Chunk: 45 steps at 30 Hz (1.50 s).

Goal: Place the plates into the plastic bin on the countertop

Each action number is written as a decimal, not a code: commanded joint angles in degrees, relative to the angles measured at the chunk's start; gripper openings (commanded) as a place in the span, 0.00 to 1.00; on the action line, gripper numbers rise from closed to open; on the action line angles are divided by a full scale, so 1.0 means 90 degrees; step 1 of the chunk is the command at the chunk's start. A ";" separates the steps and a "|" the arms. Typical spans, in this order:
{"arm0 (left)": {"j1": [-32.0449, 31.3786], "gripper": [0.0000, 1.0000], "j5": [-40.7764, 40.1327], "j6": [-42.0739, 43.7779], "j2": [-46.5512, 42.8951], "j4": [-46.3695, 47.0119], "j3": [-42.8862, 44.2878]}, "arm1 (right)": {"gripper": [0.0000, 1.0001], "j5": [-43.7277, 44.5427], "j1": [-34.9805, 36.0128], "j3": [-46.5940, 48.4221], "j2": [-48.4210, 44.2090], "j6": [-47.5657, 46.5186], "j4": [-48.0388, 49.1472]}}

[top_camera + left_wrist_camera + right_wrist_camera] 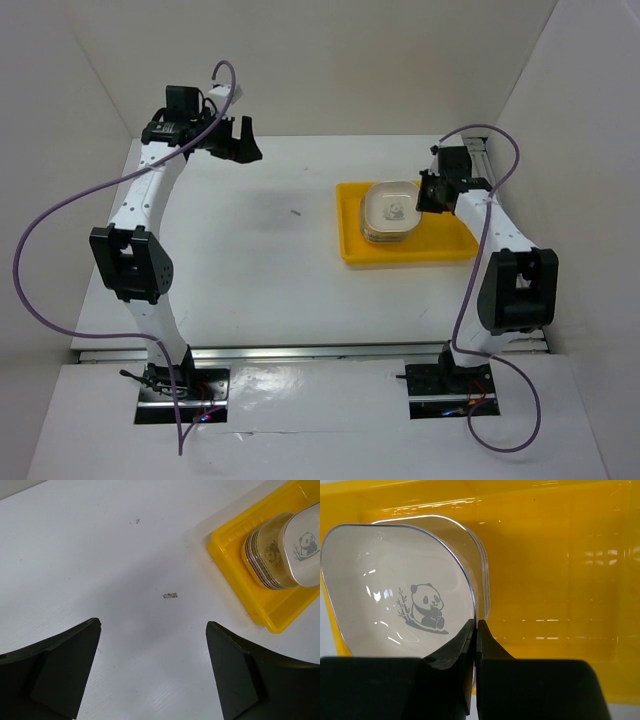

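The yellow plastic bin [352, 232] sits right of centre on the white countertop [260, 270]. A stack of plates [378, 228] lies in its left part. My right gripper [424, 193] is shut on the rim of a cream plate with a panda mark [400, 595] and holds it just above the stack [482, 560], over the bin [560, 580]. My left gripper [242, 142] is open and empty at the far left, high above the table. In the left wrist view the bin [235, 580], the stack [262, 560] and the held plate [302, 547] show at upper right.
White walls stand around the table on the left, back and right. A small dark speck [295, 212] lies on the table left of the bin; it also shows in the left wrist view [170, 596]. The right half of the bin holds nothing.
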 commanded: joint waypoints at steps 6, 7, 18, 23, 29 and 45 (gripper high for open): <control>-0.0008 1.00 -0.0035 0.0121 -0.0321 -0.0026 0.0040 | 0.85 -0.0067 0.0003 0.0793 0.0340 -0.0097 0.0277; -0.0008 1.00 -0.0103 0.0189 -0.0379 -0.0026 -0.0047 | 0.97 -0.0164 0.0003 0.0795 0.0244 -0.0097 0.0277; 0.0060 1.00 -0.1526 0.0073 -0.0789 -0.0464 -0.0117 | 1.00 0.0108 0.0061 0.2249 -0.0861 0.0050 -0.0695; 0.0119 1.00 -0.1939 0.0004 -0.1315 -0.0796 -0.0194 | 1.00 0.0236 0.0061 0.2533 -0.1561 -0.0019 -0.1304; 0.0119 1.00 -0.2203 -0.0054 -0.2313 -0.1167 -0.0126 | 1.00 -0.0018 0.0130 0.3001 -0.2140 0.0274 -0.1793; 0.0119 1.00 -0.1979 0.0571 -0.5944 -0.1852 -0.1190 | 1.00 -0.0497 0.0344 0.3949 -0.3555 0.0782 -0.2672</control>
